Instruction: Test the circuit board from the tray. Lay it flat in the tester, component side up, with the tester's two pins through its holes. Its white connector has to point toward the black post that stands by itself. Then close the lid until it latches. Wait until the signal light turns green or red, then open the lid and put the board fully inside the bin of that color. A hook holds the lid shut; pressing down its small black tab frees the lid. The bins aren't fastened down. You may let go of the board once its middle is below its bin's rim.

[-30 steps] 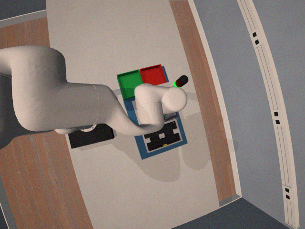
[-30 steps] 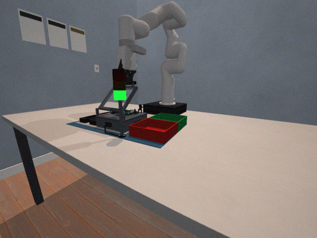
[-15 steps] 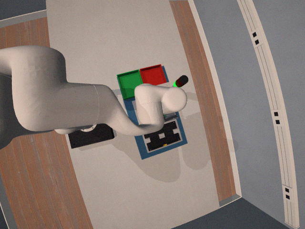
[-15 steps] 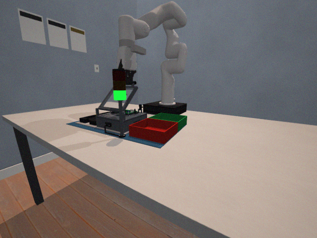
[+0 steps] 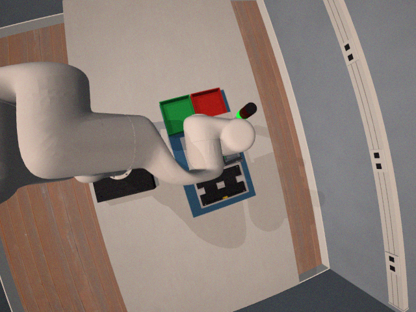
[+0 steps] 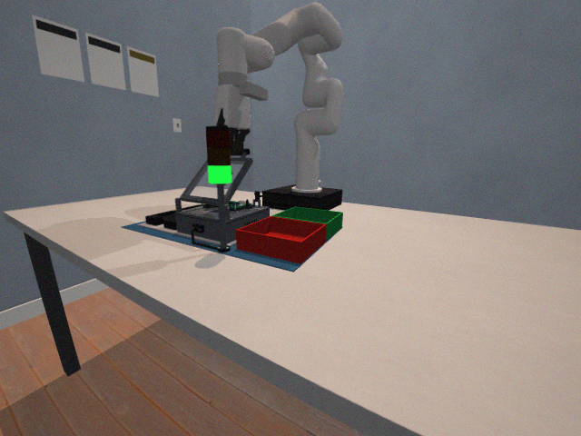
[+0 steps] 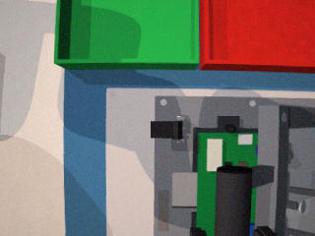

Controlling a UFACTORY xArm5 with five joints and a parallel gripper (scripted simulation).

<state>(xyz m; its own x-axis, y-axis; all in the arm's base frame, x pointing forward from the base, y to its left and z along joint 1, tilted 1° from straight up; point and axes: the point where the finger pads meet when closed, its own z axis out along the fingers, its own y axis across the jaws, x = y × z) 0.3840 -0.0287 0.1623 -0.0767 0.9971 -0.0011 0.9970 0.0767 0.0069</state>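
Observation:
The green circuit board [image 7: 207, 192] [image 6: 240, 204] lies in the grey tester [image 7: 169, 110] [image 6: 206, 226], component side up. Its white connector [image 7: 214, 154] is on the upper left in the wrist view. The lid [image 6: 192, 181] [image 7: 268, 133] is raised and tilted. My gripper [image 6: 238, 149] [image 7: 231, 231] is slightly open around the lid's dark cylindrical handle [image 7: 233, 199], with a small gap beside it. The hook's black tab [image 7: 164, 129] is left of the board. The signal light [image 6: 219, 173] [image 5: 241, 113] is green. The board's lower part is hidden in the wrist view.
The green bin [image 5: 176, 114] [image 6: 333, 225] [image 7: 133, 31] and red bin [image 5: 208, 102] [image 6: 281, 243] [image 7: 261, 31] stand side by side beyond the tester. The black tray [image 5: 234, 182] [image 6: 157, 219] lies on its other side. The signal light's pole stands close to the tester.

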